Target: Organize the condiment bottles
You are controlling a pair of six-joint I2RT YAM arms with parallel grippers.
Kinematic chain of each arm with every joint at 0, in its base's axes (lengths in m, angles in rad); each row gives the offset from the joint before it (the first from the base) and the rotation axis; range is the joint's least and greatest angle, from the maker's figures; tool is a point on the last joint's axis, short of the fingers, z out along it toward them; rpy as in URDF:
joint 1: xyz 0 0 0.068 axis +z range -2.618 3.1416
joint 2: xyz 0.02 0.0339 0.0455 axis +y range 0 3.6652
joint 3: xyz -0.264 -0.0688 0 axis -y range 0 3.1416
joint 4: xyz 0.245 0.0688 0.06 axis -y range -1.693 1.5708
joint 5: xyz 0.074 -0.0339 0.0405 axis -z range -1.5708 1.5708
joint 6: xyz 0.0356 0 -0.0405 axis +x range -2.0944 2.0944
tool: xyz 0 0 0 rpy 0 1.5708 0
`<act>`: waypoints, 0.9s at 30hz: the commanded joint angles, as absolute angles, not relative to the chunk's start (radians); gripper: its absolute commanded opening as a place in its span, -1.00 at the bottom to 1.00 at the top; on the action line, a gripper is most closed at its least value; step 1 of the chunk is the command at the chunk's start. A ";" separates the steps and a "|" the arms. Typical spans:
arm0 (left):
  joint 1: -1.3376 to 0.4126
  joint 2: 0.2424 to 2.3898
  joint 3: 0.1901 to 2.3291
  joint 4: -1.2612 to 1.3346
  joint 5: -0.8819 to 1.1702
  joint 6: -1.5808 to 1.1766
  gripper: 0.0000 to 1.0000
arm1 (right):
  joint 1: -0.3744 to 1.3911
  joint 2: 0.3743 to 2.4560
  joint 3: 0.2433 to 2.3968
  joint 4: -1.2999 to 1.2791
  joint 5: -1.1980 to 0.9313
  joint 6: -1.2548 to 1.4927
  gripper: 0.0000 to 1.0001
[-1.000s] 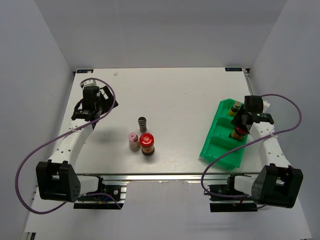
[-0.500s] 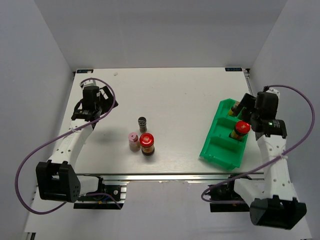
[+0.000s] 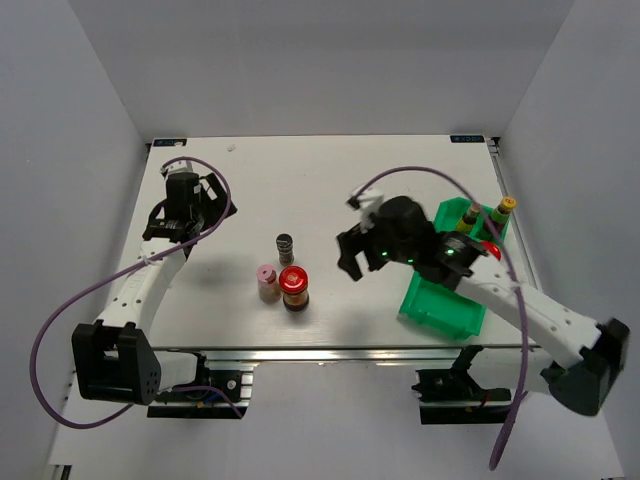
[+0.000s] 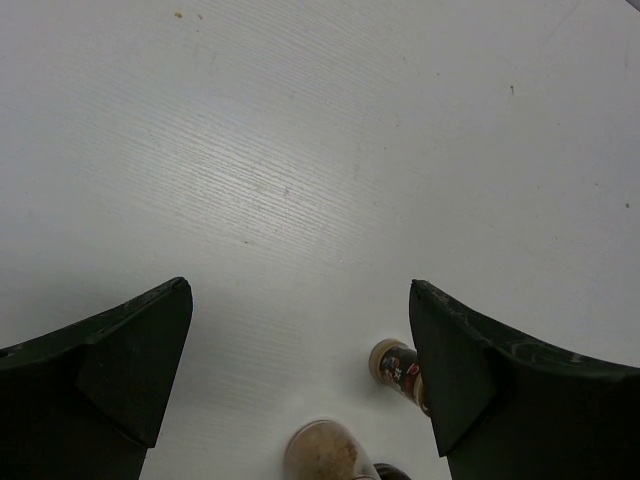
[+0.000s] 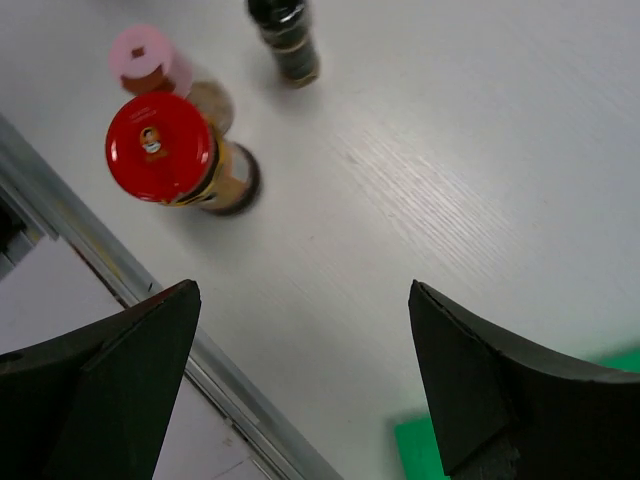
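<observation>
Well, the right gripper (image 5: 300, 295) hangs with its fingers spread wide and nothing between them, high up and to the right of three of the condiment bottles that stand on the table (image 3: 350, 180). These are the red-lidded jar (image 3: 294, 285), the pink-capped jar (image 3: 266, 278) and the grey ribbed shaker (image 3: 286, 245).

The danger I see is how close together they stand. The pink-capped jar is just beside the red-lidded jar, perhaps touching it. A finger that comes down on that side may strike the neighbour and tip it. The shaker is slim, so I think it would fall easily from a side push. The red-lidded jar is also near the front edge of the table, and a bad push could send it over.

The green bin (image 3: 440, 305) already holds the yellow-capped green bottle (image 3: 505, 207), the tan-capped brown bottle (image 3: 468, 218) and a second red-lidded jar (image 3: 491, 247). I judge that the next bottle may bump them if it is set down carelessly.

One second ago the right gripper was over the bin, at the jar there, and less open. Since then it has risen and swung across to the middle. The left gripper (image 4: 298, 290), also wide open and empty, has not moved, and neither have the three bottles on the table.
</observation>
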State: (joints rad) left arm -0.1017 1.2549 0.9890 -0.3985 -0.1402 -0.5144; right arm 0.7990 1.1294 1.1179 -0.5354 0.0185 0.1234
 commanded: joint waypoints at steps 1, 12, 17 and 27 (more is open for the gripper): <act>-0.100 1.233 0.999 -0.417 -0.149 -0.522 0.96 | 0.928 1.241 1.190 -0.485 0.138 0.028 0.79; -0.100 1.218 0.985 -0.417 -0.160 -0.525 0.96 | 1.064 1.577 1.368 -0.543 0.121 0.003 0.79; -0.100 1.224 0.982 -0.414 -0.153 -0.522 0.96 | 1.080 1.632 1.393 -0.542 0.035 -0.060 0.79; -0.100 1.226 0.983 -0.414 -0.161 -0.517 0.96 | 1.088 1.692 1.462 -0.534 0.020 -0.048 0.79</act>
